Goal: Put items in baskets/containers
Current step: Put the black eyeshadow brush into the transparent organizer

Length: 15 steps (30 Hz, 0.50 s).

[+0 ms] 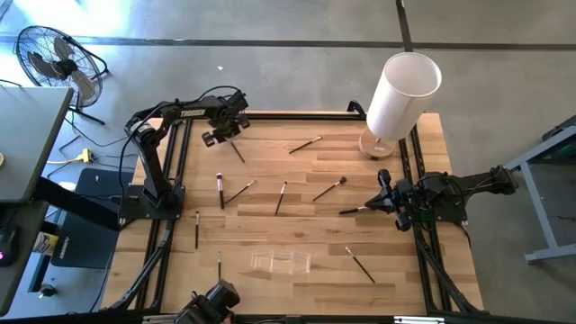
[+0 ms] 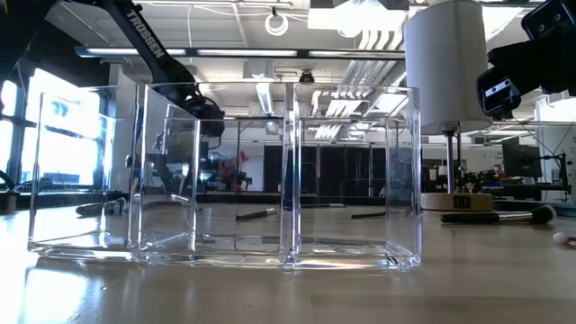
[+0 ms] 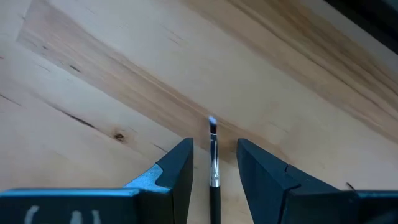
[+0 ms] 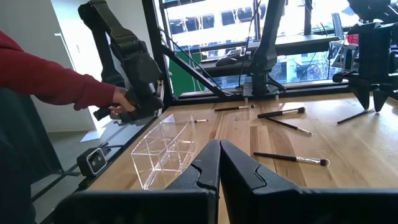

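Dark jointed arms, white TROSSEN lettering

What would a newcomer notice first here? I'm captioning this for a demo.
Thin brushes lie scattered across the wooden table, with a clear holder empty near its front edge. The left gripper is open around one brush at the far left. A tall white cylinder stands at the far right corner.

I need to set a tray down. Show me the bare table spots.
Free: the stretch between the clear holder and the brush near the front edge, and the far-middle strip beyond the brush. Crowded: the middle row of brushes.
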{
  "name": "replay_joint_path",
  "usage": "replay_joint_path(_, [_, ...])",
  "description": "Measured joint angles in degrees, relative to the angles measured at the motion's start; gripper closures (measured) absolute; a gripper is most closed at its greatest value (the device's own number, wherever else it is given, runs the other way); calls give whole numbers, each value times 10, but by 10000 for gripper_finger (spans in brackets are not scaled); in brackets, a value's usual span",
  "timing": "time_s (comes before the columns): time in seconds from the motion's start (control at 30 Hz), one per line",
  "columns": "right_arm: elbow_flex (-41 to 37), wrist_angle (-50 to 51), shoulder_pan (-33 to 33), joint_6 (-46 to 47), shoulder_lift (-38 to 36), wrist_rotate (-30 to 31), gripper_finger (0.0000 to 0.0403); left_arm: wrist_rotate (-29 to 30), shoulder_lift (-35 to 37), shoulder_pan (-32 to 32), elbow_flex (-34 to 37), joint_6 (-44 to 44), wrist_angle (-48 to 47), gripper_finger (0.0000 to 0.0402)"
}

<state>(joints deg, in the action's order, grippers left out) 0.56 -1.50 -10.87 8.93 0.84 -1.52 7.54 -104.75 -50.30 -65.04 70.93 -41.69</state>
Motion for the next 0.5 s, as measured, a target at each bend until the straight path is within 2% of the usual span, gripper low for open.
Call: replay_joint_path(0.5, [0,0,0,0,0,0,398,32,1,0,0,0,2,280])
